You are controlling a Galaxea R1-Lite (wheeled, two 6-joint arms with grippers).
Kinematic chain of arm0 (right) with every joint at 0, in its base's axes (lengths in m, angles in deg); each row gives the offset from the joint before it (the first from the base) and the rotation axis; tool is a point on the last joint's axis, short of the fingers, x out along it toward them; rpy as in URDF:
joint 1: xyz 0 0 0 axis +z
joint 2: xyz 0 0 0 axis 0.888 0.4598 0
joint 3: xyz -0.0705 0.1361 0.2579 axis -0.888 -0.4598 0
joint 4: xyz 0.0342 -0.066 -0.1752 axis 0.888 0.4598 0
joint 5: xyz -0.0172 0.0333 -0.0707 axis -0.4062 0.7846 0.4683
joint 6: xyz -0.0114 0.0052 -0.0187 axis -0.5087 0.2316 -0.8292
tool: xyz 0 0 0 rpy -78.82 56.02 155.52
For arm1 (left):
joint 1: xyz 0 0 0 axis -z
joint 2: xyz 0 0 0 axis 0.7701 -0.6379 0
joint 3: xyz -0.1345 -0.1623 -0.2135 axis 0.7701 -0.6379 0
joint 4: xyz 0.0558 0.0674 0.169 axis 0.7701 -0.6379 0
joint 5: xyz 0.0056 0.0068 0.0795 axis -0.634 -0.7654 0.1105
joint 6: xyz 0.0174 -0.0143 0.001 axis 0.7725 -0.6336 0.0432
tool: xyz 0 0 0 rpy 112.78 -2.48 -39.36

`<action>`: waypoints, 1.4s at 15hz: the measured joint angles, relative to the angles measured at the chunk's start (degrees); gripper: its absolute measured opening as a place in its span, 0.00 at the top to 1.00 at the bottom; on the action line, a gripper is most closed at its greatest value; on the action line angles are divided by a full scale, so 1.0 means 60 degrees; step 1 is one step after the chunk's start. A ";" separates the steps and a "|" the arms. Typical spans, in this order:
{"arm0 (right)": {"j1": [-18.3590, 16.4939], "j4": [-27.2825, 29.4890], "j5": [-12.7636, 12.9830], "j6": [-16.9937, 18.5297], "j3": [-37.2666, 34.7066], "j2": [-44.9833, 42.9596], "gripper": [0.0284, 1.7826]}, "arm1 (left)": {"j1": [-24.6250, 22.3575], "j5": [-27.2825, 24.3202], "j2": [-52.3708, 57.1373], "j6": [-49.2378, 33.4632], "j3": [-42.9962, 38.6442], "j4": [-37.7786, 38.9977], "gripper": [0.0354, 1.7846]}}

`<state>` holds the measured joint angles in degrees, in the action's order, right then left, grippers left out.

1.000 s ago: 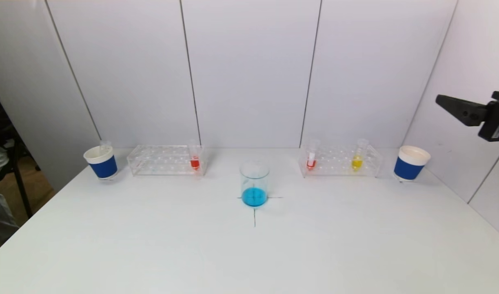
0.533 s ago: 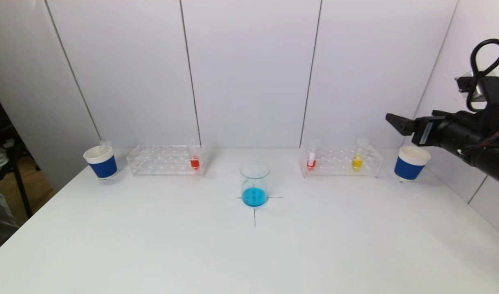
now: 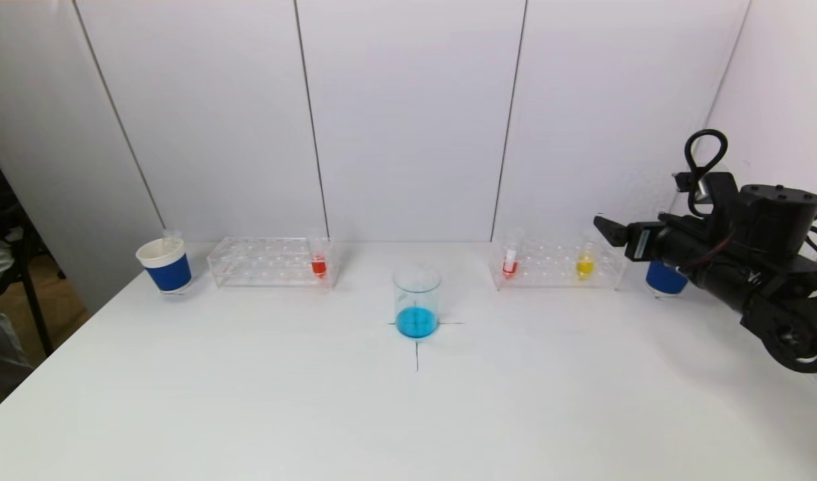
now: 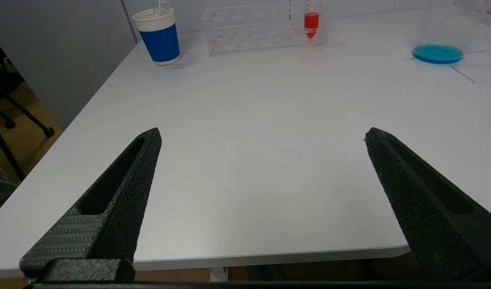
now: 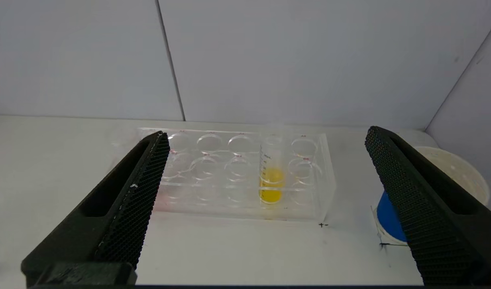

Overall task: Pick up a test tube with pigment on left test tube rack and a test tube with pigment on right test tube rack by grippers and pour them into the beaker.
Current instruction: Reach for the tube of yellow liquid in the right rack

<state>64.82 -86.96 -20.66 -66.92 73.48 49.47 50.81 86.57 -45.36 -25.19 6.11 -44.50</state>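
A: Where does the right pincer (image 3: 612, 230) stand, and why there?

B: It hangs above the tabletop (image 3: 408, 414), fingers spread wide and holding nothing. Straight ahead of it, between the two fingers in the right wrist view, is the right test tube rack (image 5: 237, 176) with the yellow-pigment test tube (image 5: 271, 176) upright in a hole. I judge it is lining up to close on that tube, so the fingers are apart to pass either side of it.

A: Is it touching anything?

B: No. It is near the rack's end but clear of it. Just behind the pincer's wrist sits a blue-sleeved paper cup (image 3: 663, 278), partly hidden.

A: And the other tube in that rack?

B: A red-pigment tube (image 3: 510, 262) stands farther ahead, at the rack's far end from the pincer.

A: The left side?

B: The left pincer (image 4: 261, 134) waits well above the near tabletop edge, fingers wide apart and empty. Well ahead of it lies the left test tube rack (image 4: 253, 28) with its red test tube (image 4: 311, 24), and a second blue-sleeved cup (image 4: 159, 37) beside the rack.

A: The beaker?

B: The beaker (image 3: 417, 300), holding blue liquid, sits on a cross mark between the racks, presumably so both arms can reach it for pouring.
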 joint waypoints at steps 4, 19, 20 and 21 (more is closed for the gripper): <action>0.0000 -0.0585 0.0004 0.0004 0.0028 0.0776 0.01 | 0.0000 -0.0004 0.0000 0.0000 0.0000 0.0000 0.01; 0.0098 -0.3314 0.0195 0.0037 -0.0270 0.2842 0.01 | 0.0000 -0.0004 0.0000 0.0000 0.0000 0.0000 0.01; 0.0102 -0.3460 0.0278 0.0041 -0.0211 0.2948 0.01 | 0.0000 -0.0004 0.0000 0.0000 0.0000 0.0000 0.01; 0.0098 -0.3598 0.0337 0.0051 -0.0124 0.3060 0.01 | 0.0000 -0.0004 0.0000 0.0000 0.0000 0.0000 0.01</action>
<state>65.41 -108.55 -18.64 -66.61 72.73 67.83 50.81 86.54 -45.36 -25.19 6.11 -44.50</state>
